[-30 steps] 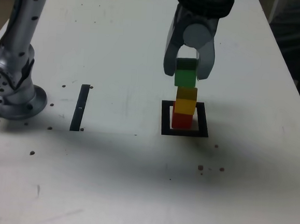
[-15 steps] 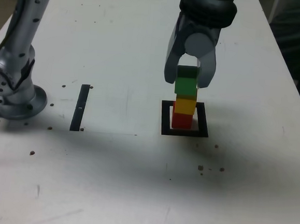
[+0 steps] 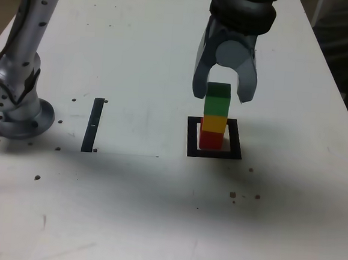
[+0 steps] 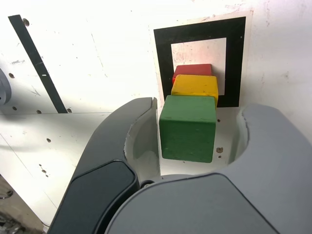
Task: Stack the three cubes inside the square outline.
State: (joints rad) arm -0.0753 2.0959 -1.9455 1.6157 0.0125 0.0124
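Where the square outline [image 3: 192,137] borders its white centre, the red cube [image 3: 211,140] sits inside, at the foot of a three-high column. Yellow cube [image 3: 215,123] on the red; green cube [image 3: 217,98] on top. Yellow lies slightly toward the exterior view's right of the red, so the column is a little out of line.

Gripper [image 3: 224,92]: spread, fingers straddling the green cube, not pinching it. Clear gap on the exterior view's right side; the other finger is very close, contact uncertain.

Cubes matte, plain-faced, edges crisp. Fingers grey, smooth, curved inward like a claw. Outline flat, black, broad-banded. Thin black strip [image 3: 93,123] lies apart, toward the exterior view's left. White tabletop [image 3: 138,205] scuffed, dotted with dark reddish-brown spots.
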